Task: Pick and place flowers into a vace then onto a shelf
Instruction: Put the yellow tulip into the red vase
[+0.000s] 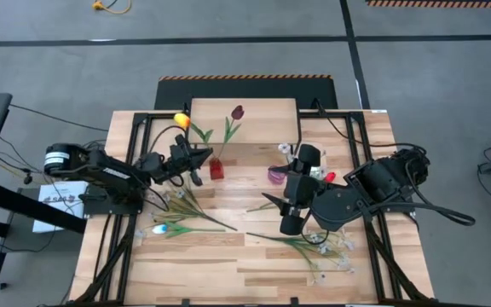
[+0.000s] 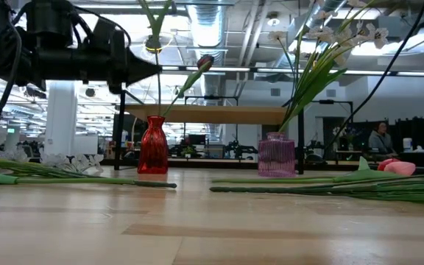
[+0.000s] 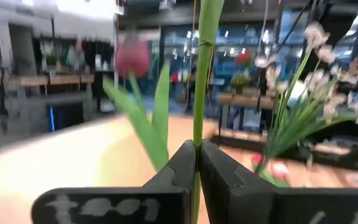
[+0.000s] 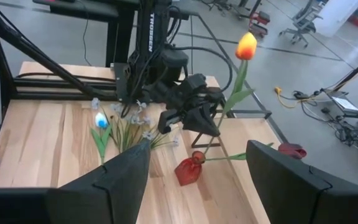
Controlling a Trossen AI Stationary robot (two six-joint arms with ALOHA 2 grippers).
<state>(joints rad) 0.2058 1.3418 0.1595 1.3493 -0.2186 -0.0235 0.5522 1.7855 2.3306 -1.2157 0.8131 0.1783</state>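
Your left gripper (image 3: pixel 196 163) is clamped tight on the green stem of the orange tulip (image 4: pixel 246 45), fingers pressed together with only the stem between them. In the right wrist view that stem runs from the blossom above the gripper down toward the mouth of the red vase (image 4: pixel 188 169) just below it; whether the tip is already inside I cannot tell. A dark red tulip (image 1: pixel 237 112) already stands in that vase, leaning away from your gripper toward the shelf (image 1: pixel 244 122) just beyond.

Expect this flower to be very light, with a thin, springy, smooth stem that can twist or slide between the fingers; the head will sway. I'd judge a hold low on the stem, as you have now, best for steering the tip. The small vase looks light and narrow, so a sideways push could tip it.

Your right gripper (image 4: pixel 196 175) is spread wide and holds nothing; it hovers beside the purple vase (image 1: pixel 277 175), which carries a white blossom spray (image 2: pixel 322 48). More loose flowers (image 1: pixel 181 223) lie on the table on the near side of both grippers.
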